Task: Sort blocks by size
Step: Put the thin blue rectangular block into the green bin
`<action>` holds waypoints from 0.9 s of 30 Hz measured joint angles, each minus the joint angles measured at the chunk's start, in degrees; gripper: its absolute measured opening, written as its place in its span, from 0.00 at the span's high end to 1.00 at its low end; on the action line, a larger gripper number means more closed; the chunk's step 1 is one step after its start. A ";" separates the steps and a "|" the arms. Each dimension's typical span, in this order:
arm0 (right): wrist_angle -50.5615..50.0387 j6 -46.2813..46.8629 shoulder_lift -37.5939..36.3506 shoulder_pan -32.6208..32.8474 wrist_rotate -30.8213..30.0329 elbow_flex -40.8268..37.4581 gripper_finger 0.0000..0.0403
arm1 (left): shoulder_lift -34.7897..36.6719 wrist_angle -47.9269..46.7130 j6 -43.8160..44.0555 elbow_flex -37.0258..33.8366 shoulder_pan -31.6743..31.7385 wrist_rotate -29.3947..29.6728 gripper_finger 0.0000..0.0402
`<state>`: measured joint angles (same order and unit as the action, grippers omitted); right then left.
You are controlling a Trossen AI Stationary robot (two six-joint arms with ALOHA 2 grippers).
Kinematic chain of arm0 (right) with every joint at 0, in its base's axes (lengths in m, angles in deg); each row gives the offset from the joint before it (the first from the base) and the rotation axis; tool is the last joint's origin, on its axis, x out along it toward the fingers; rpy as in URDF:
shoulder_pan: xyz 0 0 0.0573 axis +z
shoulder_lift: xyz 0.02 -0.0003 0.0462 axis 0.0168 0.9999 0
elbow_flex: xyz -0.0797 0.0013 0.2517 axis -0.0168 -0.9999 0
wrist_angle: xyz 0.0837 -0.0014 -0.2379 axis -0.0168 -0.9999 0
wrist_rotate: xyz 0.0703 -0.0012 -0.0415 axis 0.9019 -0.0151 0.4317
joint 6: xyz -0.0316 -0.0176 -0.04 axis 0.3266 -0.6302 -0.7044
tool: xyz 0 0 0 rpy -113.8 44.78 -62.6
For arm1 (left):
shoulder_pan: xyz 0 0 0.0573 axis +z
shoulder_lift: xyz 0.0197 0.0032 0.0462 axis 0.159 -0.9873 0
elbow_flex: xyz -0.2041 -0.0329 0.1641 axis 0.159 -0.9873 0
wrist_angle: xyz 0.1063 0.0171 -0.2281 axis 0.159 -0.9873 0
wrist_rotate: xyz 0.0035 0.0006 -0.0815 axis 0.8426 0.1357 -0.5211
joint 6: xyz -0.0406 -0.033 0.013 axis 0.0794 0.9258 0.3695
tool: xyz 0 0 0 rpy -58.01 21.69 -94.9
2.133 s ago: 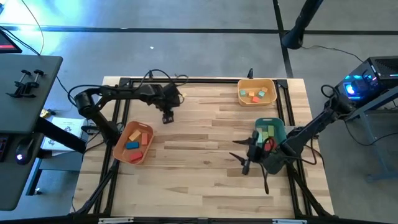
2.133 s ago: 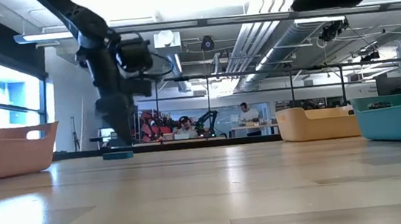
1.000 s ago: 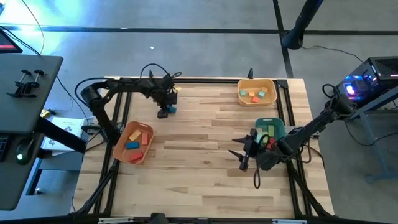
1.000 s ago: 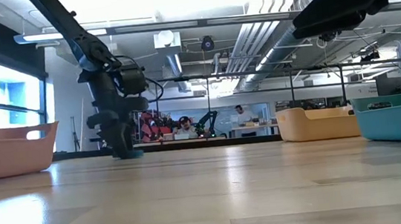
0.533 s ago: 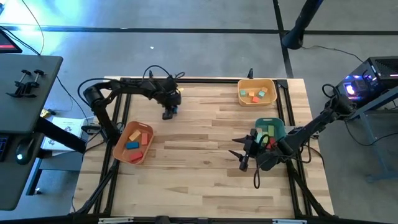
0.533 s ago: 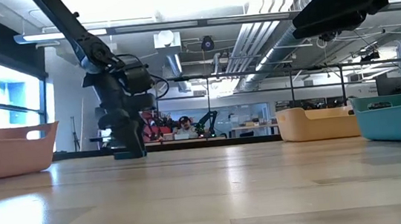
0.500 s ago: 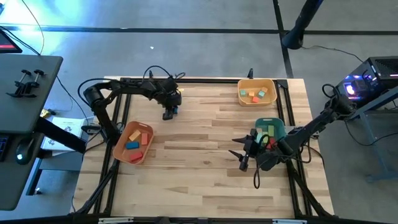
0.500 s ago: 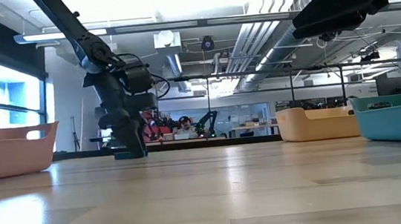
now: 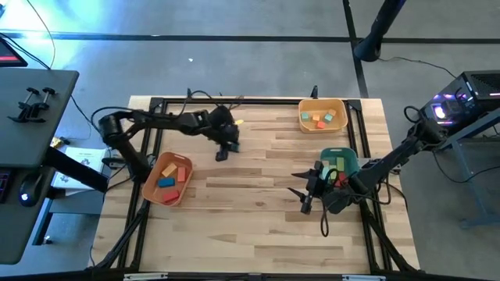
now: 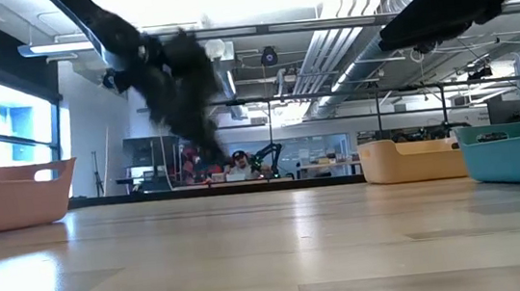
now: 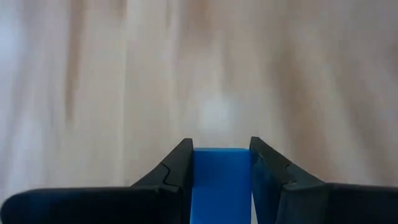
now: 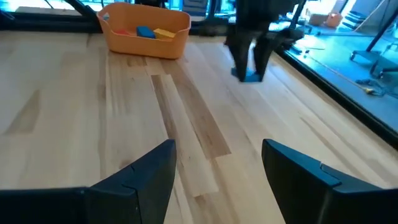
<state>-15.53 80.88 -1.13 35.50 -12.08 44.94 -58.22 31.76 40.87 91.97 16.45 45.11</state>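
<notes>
Pinching blue block (image 11: 222, 180) between both fingers, left gripper (image 9: 223, 151) hung above bare wood at upper centre of high view, likely carrying it toward a bin. Right gripper (image 9: 303, 195) waited spread wide, right of centre, beside teal bin (image 9: 352, 160). Other blocks sat in orange bin (image 9: 153, 187) at lower left and yellow bin (image 9: 304, 107) at upper right.

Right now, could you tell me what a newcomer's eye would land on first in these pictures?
Probably the left gripper, over the table's far left part, its fingers clamped on a blue block. Next, three bins: orange bin near left, yellow bin far right, teal bin right. The right gripper waits open beside the teal bin.
</notes>
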 joint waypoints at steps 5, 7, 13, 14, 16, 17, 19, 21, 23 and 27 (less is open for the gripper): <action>16.30 -6.57 2.46 -0.02 0.11 -4.85 0.42 | 3.77 16.75 7.57 0.03 -5.84 -8.85 0.79; 24.74 -9.54 5.01 -0.02 0.43 -6.23 0.42 | 4.67 26.09 10.38 0.08 -9.40 -11.14 0.79; 44.89 -19.66 15.25 -2.68 6.16 -4.75 0.42 | 4.17 49.55 14.64 0.16 -21.52 -11.92 0.79; 46.56 -20.83 16.56 -3.30 6.94 -3.90 0.42 | 4.19 52.22 14.63 0.18 -23.43 -10.65 0.79; 48.74 -22.95 18.78 -4.21 8.02 -1.55 0.42 | 4.26 55.65 14.54 0.18 -27.09 -6.38 0.79; 49.00 -24.18 19.58 -4.55 8.58 -0.45 0.42 | 4.26 56.83 14.20 0.18 -28.66 -3.71 0.79; 49.21 -26.71 20.91 -5.06 10.96 2.39 0.42 | 4.26 58.31 12.46 0.18 -31.74 1.90 0.79; 49.11 -29.86 21.77 -5.31 12.68 5.24 0.42 | 4.26 59.16 10.39 0.18 -34.33 7.10 0.79; 48.94 -33.34 22.32 -5.20 12.07 8.03 0.42 | 4.26 59.30 9.20 0.18 -36.34 11.61 0.79; 47.72 -38.25 22.40 -4.61 7.48 12.15 0.42 | 4.26 59.77 8.10 0.20 -38.69 17.22 0.79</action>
<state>32.20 42.63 21.28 30.89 -4.60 57.09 -53.95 91.53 48.97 92.17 -22.24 62.33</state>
